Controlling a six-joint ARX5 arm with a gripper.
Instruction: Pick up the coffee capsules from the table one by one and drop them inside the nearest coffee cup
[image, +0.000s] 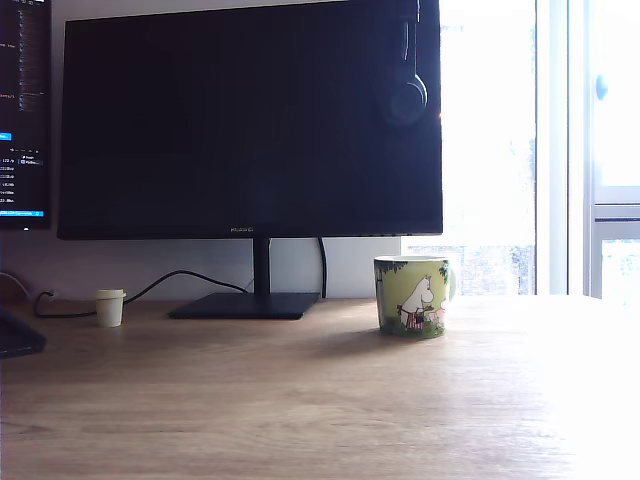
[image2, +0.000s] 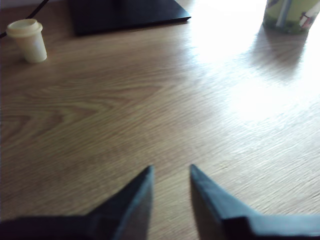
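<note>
Coffee capsule (image: 110, 307), cream-white, stands upright on the table (image: 300, 400), off to the exterior view's left of the monitor stand (image: 245, 304), beside a black cable (image: 150, 287). The coffee cup (image: 413, 296) sits on the stand's other side, toward the bright window. From my wrist camera I see my gripper (image2: 170, 172) low over bare wood, its dark fingers slightly parted and holding nothing, well apart from both capsule and cup.

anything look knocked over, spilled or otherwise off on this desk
Nothing stands out. The cream capsule stands upright on the table near the monitor stand, and the mug sits upright with no spill around it. The claw is empty, jaws slightly apart. Only one capsule is visible.
</note>
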